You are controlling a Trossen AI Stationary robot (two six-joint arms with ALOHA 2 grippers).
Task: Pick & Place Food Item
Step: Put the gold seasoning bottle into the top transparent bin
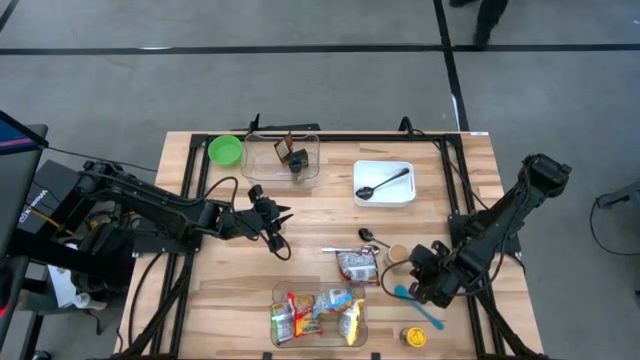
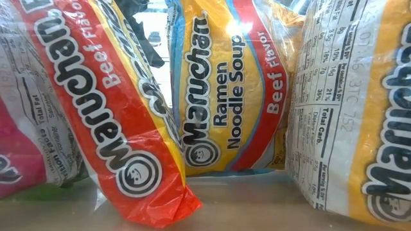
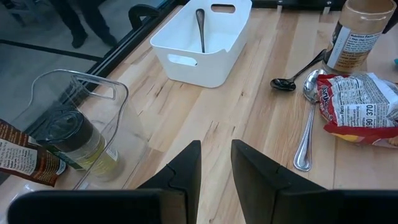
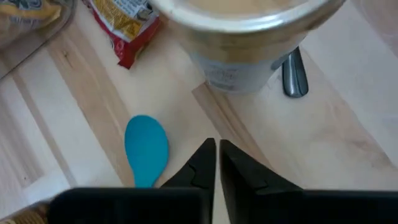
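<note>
Right arm reaches in from the table's right edge, folded at the elbow, wrist low over the wood; right gripper (image 1: 425, 272) has its fingers (image 4: 202, 163) pressed together with only a hairline gap, holding nothing. Just ahead of its fingertips stands the peanut butter jar (image 4: 245, 37), upright, not touched; a dark spoon end (image 4: 293, 73) pokes out from behind the jar. Blue spoon (image 4: 147, 149) lies flat on the wood just beside the fingers, to one side, apart from them. Loose ramen packet (image 1: 357, 266) lies flat on the table just past the jar from the right gripper; its red corner shows in the right wrist view. Left arm stretches in from the left edge, nearly straight and low, left gripper (image 1: 276, 222) over bare wood mid-table, fingers (image 3: 186, 168) slightly parted, empty. Ahead of it: white bin (image 3: 202, 40) with a dark spoon lying inside, a silver spoon (image 3: 306, 124) and a black spoon (image 3: 297, 71) on the wood, all well clear of the fingertips. Beside the left gripper sits a clear bin (image 3: 93, 134) holding a dark-lidded jar (image 3: 68, 134). Near table edge: clear tray (image 1: 318, 315) holding ramen packs (image 2: 228, 83), standing tilted. Green bowl (image 1: 225, 150) sits at the far left corner.
</note>
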